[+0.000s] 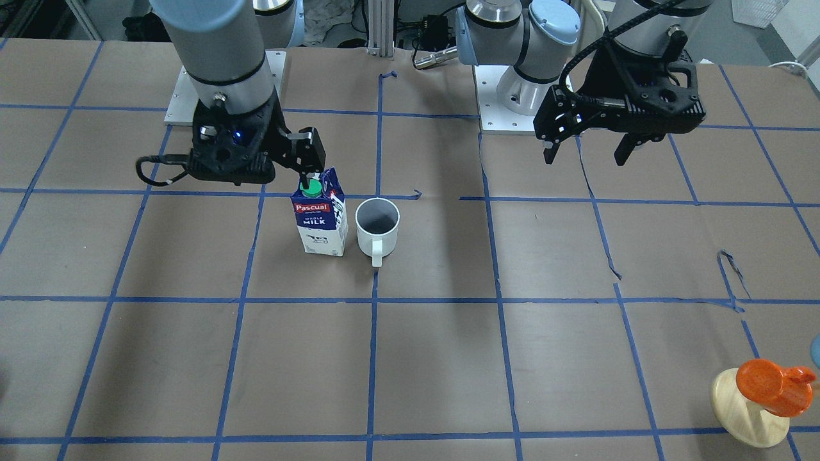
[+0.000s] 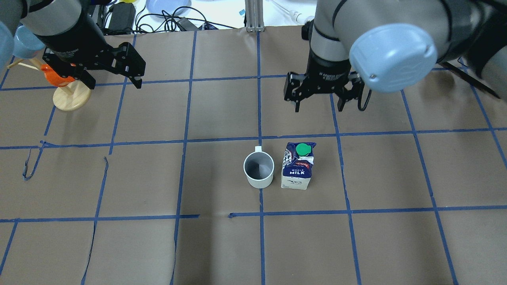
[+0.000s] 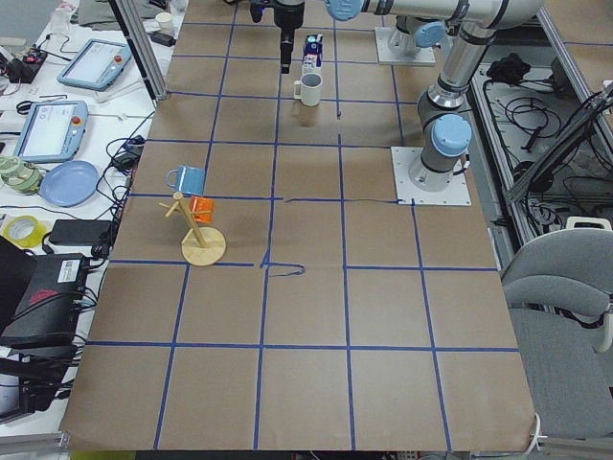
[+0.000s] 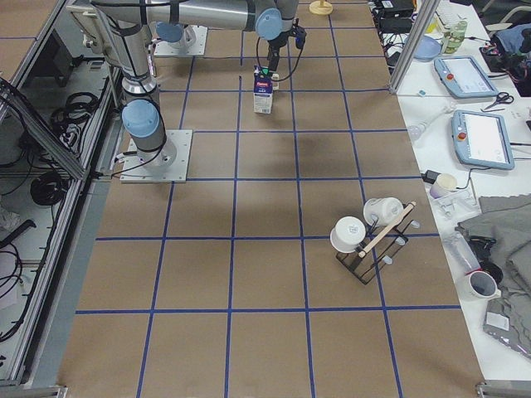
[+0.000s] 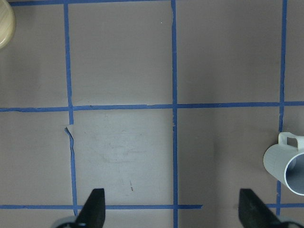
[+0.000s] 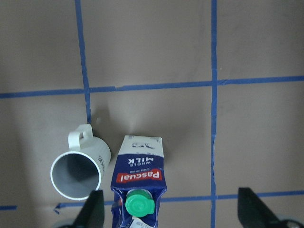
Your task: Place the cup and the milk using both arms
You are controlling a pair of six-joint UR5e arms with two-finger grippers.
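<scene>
While both arms hang over the brown, blue-taped table [image 2: 158, 178], the left gripper [image 2: 113, 81] at far left has its fingers spread wide and holds nothing. Near the table's middle the white cup [image 2: 259, 171], grey inside, sits upright with its handle turned away from the robot. Just beside it, not touching, stands the milk [image 2: 297, 168], a blue-and-white carton with a red Pascual label and green cap. Raised above the carton, the right gripper [image 2: 319, 107] gapes, empty.
</scene>
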